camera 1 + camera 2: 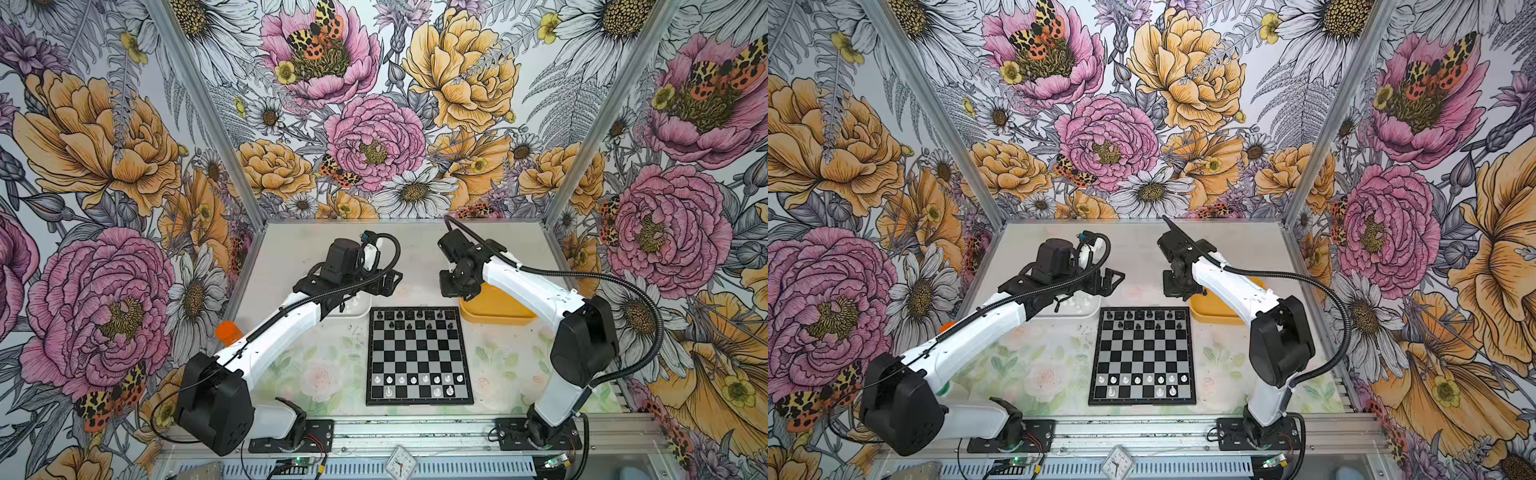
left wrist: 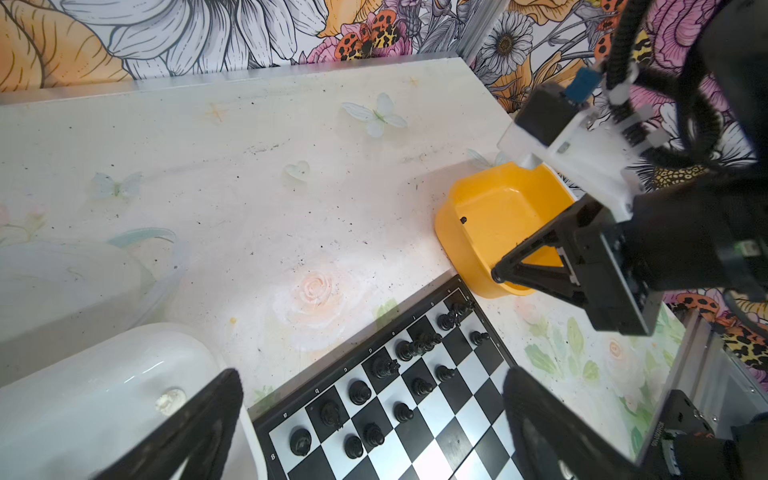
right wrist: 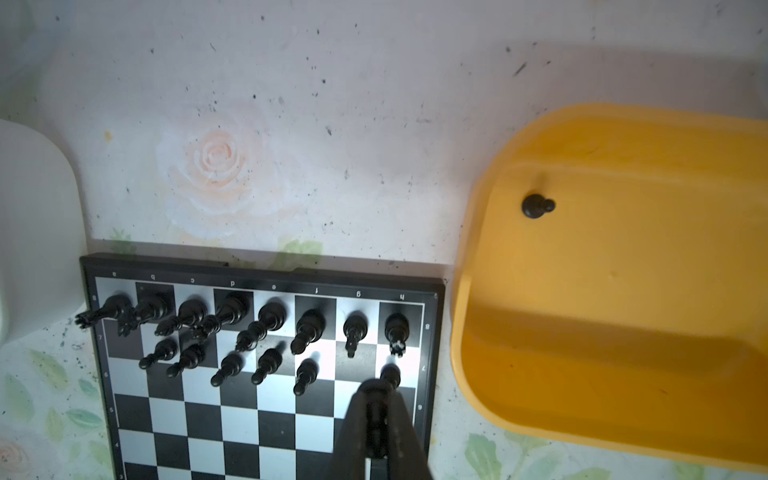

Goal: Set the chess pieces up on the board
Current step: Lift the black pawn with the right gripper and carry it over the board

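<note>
Counter [image 1: 291,249]: floral-printed white top. The board [image 1: 419,357] lies flat at its middle, nearer the front edge.

Yellow tray [image 3: 623,332]: beside the board's far right corner, toward the counter's right edge. The right arm partly hides it in both top views.

White tray [image 2: 83,395]: beside the board's far left corner, largely hidden under the left arm in both top views.

Left gripper [image 2: 372,386]: jaws spread wide with nothing between them. It hangs over the near end of the white tray and the board's far left corner. The frame edge cuts off its fingers.

Right gripper [image 3: 376,395]: jaws closed on a black pawn. It is raised over the board's far right corner, its tips lining up with the corner pawn.

Black chess pieces [image 1: 409,318]: far row full, next row partly filled. One black pawn [image 3: 537,205] lies in the yellow tray.

White chess pieces [image 1: 419,380]: two rows nearest the counter's front edge, the last holding three. Being translucent, their types cannot be told. One white piece [image 2: 169,401] lies in the white tray.

Writing: the letters a to h run along the board's far rim, and the numbers 8, 7 and 6 along its side.
</note>
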Robot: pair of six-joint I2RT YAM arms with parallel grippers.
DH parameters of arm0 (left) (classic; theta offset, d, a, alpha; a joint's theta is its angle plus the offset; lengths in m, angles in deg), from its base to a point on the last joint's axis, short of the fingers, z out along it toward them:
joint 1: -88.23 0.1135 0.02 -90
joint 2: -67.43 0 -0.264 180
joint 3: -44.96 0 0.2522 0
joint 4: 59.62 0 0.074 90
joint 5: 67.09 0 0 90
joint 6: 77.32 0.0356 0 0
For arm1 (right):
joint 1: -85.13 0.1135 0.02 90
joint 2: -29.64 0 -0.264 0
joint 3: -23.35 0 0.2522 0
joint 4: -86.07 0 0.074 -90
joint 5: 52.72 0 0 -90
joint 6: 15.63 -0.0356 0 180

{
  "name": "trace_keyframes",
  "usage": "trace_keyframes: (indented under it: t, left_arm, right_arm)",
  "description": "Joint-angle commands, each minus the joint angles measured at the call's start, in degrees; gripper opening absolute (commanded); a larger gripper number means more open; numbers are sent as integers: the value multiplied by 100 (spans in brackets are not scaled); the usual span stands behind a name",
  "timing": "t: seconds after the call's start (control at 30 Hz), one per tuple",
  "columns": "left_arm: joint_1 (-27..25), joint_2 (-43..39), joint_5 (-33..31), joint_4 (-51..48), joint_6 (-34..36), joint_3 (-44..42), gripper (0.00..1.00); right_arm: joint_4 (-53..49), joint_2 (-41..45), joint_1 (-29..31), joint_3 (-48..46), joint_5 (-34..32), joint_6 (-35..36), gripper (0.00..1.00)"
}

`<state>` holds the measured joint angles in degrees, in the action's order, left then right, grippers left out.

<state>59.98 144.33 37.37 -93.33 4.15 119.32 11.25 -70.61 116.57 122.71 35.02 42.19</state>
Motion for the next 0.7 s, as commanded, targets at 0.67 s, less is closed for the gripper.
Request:
trace_keyframes:
  t: [0.67]
  left_arm:
    - [214, -331, 59, 61, -17, -140, 99]
  right_arm:
    - [678, -133, 644, -1140, 265, -570, 8]
